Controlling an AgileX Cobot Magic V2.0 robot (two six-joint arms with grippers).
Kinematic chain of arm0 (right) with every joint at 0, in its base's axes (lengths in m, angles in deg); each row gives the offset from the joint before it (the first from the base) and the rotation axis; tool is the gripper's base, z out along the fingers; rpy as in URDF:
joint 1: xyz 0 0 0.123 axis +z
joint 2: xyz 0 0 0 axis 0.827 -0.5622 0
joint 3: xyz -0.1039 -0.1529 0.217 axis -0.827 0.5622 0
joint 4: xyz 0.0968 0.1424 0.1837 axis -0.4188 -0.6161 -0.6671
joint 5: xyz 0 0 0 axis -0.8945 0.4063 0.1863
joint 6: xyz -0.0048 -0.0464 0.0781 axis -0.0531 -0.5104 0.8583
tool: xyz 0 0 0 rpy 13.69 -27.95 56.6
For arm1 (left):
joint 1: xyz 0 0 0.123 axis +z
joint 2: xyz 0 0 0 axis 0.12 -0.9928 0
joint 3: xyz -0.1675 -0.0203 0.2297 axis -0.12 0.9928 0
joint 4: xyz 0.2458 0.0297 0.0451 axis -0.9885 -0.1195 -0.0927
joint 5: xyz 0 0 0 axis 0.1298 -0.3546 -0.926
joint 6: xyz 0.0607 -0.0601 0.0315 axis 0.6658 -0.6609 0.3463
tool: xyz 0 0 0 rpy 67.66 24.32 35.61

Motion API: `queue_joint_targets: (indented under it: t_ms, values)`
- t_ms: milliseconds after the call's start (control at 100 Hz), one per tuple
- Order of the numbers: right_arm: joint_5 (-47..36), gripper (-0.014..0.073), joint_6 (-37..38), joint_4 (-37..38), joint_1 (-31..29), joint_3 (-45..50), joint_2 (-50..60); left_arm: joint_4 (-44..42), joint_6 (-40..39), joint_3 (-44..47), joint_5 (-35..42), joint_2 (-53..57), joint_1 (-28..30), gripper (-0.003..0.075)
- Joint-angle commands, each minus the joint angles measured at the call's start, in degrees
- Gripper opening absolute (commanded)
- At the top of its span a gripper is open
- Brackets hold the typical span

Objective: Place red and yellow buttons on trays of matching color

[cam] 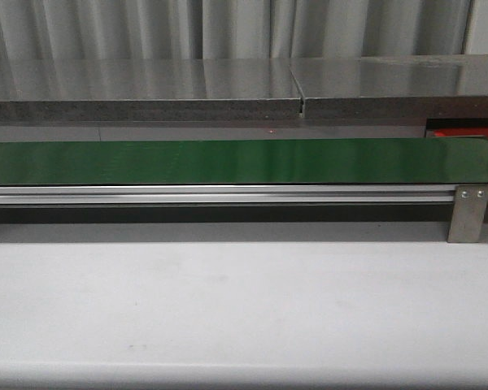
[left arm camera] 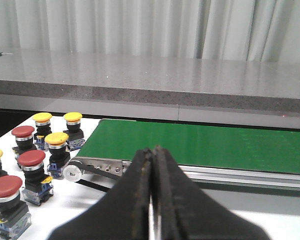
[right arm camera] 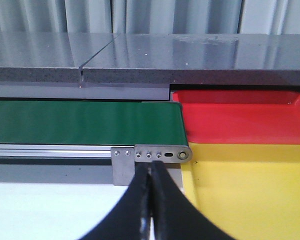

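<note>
Two pairs of jaws were pressed together, holding nothing: the left gripper (left arm camera: 152, 192) hung over the white bench (left arm camera: 270, 220) at the near end of the green belt (left arm camera: 200, 145), and the right gripper (right arm camera: 151, 200) hung before the belt's far end bracket (right arm camera: 162, 154). Beside the left gripper, off the belt's end roller, the buttons stood upright on their dark bases, domed caps pointing up: three red ones (left arm camera: 31, 158) and four yellow ones (left arm camera: 56, 138) in a loose cluster, each apart from its neighbours, one yellow cut off by the picture's edge. Past the right gripper, the yellow tray (right arm camera: 250, 195) lay flat just beside the bracket, with the red tray (right arm camera: 240, 120) behind it, touching edge to edge, at the belt's end. The belt's long axis ran crosswise in the front view, below a grey stone ledge (cam: 146, 85).
</note>
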Motion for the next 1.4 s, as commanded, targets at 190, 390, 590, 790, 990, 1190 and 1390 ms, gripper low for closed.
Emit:
queue_joint_targets:
  t_ms: [190,390,590,790,990,1190,1390]
  values:
    - [-5.2,-0.0067,-0.3,0.5,0.1,-1.0,0.7,0.5,-0.1,0.6,4.9,2.2,-0.5,-0.0019]
    - [-5.2,-0.0067,-0.3,0.5,0.1,-1.0,0.7,0.5,-0.2,-2.8,3.9,1.8,-0.5,-0.0019]
    - [-5.2,-0.0067,-0.3,0.5,0.1,-1.0,0.7,2.4,-0.2,-12.2,-0.3,-5.4,-0.5,-0.0019]
    - [-5.2,-0.0067,-0.3,0.5,0.1,-1.0,0.7,3.0,-0.2,-25.3,-10.1,-20.6,-0.5,-0.0019]
    - [-5.2,-0.0067,-0.3,0.5,0.1,-1.0,0.7,3.0,-0.2,-38.1,-23.4,-37.5,-0.5,-0.0019]
    - [-5.2,-0.0067,-0.3,0.5,0.1,-1.0,0.7,2.9,-0.2,-42.4,-23.2,-46.9,-0.5,-0.0019]
    - [-5.2,-0.0067,-0.3,0.5,0.1,-1.0,0.7,2.7,-0.2,-42.4,-22.3,-51.2,-0.5,-0.0019]
